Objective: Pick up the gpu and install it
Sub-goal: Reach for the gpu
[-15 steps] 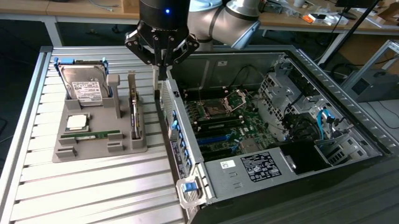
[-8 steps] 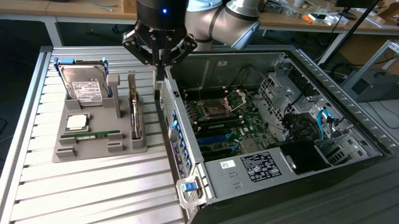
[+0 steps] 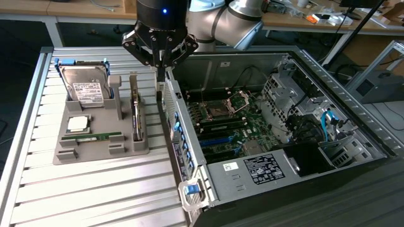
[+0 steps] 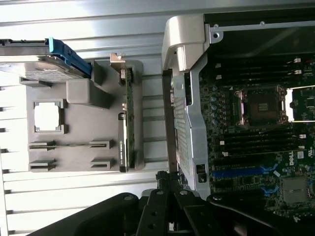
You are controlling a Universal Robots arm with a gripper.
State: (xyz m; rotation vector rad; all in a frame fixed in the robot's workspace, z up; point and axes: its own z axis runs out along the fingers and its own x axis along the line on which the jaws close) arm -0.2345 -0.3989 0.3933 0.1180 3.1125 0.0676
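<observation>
The gpu [image 3: 135, 118] stands on its edge in a slot of the grey holder [image 3: 69, 156], its silvery bracket pointing up at the far end. In the wrist view the gpu [image 4: 125, 135] appears edge-on, with its black cooler and green board. My gripper [image 3: 162, 71] hangs shut and holds nothing. It is above the near wall of the open computer case [image 3: 189, 156], a little to the exterior view's right of the gpu and higher than it. In the wrist view the gripper [image 4: 167, 178] sits over that case wall, apart from the gpu.
The holder also carries a silver hard drive [image 3: 85, 87], a square processor [image 3: 79, 124] and a narrow memory stick [image 3: 94, 137]. Inside the case lies the motherboard [image 3: 224, 118] with blue slots [image 4: 241, 172]. A slatted metal table [image 3: 94, 194] bears everything.
</observation>
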